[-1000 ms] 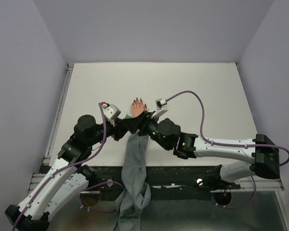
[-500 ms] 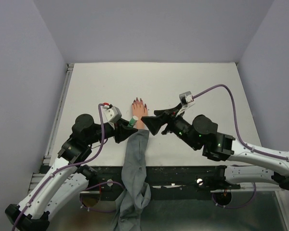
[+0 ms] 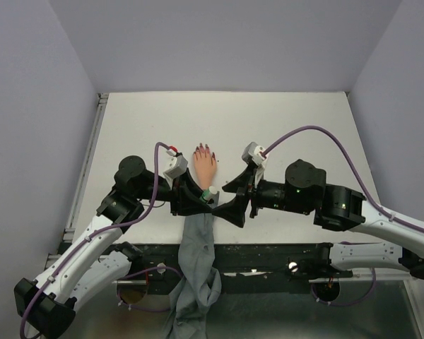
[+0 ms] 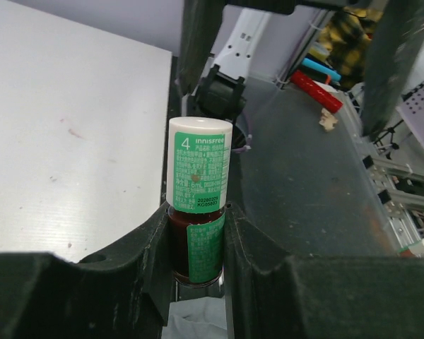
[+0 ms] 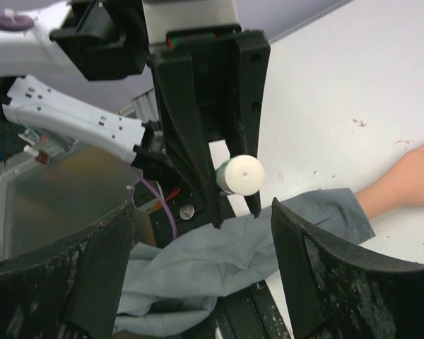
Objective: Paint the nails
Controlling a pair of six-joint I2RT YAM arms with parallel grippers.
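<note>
Left gripper (image 4: 196,256) is clamped on the small green-labelled glass bottle of dark red polish (image 4: 204,240), held high above the crumpled grey fabric sleeve (image 3: 198,244). Right gripper (image 5: 201,277), jaws spread wide, faces the bottle's round white plastic cap (image 5: 241,174). This looks like the uncapping step. Next, it should close squarely on the cap and twist while the left holds firm. Beyond, the peach mannequin hand (image 3: 203,163) lies flat on the white table (image 3: 290,127), its dark red-purple nails (image 3: 202,147) pointing away.

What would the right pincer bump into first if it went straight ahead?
Probably the white cap of the bottle that the left pincer grips; it sits straight ahead of the open right pincer.
</note>
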